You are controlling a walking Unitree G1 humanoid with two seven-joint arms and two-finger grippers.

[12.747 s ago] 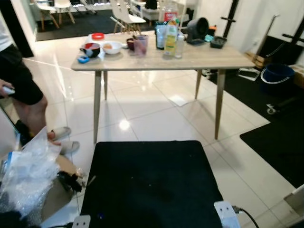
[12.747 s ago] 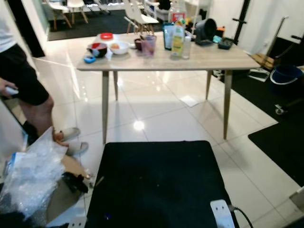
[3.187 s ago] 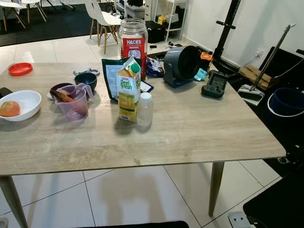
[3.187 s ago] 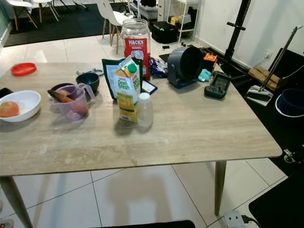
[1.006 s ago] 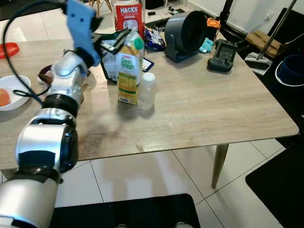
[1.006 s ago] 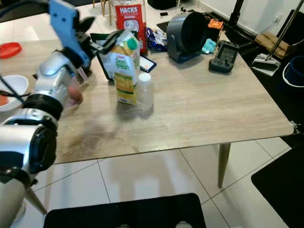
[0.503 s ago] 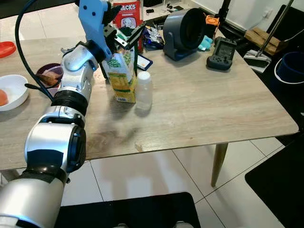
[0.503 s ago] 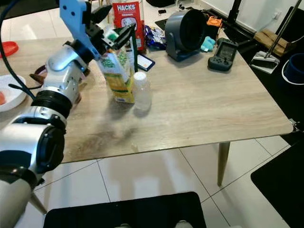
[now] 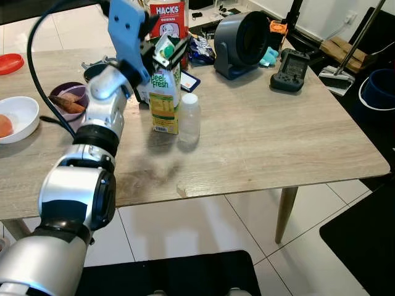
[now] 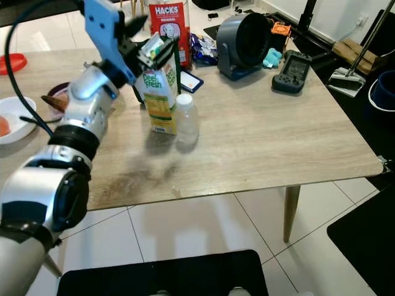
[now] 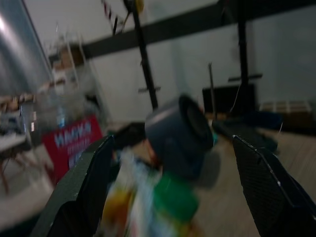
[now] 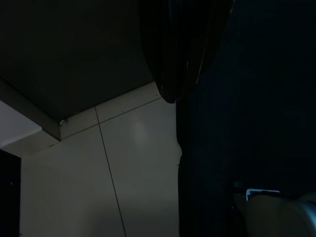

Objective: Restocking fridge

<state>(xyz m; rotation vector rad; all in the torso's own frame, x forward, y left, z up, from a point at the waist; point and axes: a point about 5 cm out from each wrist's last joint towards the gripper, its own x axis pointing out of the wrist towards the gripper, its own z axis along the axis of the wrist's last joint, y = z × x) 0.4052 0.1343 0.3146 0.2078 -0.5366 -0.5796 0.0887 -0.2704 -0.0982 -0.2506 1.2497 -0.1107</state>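
A yellow and green juice carton [image 9: 163, 92] with a green cap stands upright on the wooden table [image 9: 259, 142]. A small clear bottle [image 9: 189, 118] with a white cap touches its right side. My left gripper [image 9: 165, 39] reaches over the carton's top, open. One black finger [image 9: 150, 26] is behind the gable and the other is to its right. In the left wrist view the blurred carton [image 11: 148, 207] lies between the two wide-apart fingers [image 11: 84, 187]. My right arm hangs idle over floor tiles [image 12: 128, 163].
Behind the carton are a Hacks jar [image 9: 168, 15], a dark green bag and a grey fan [image 9: 242, 37]. A black handheld device [image 9: 290, 63] lies at the right. A purple jug [image 9: 68, 102], a white bowl [image 9: 18, 117] and a red lid [image 9: 12, 63] are at the left.
My left gripper moved from the carton's left side to over its top. The carton leaned left half a second ago and now stands upright.
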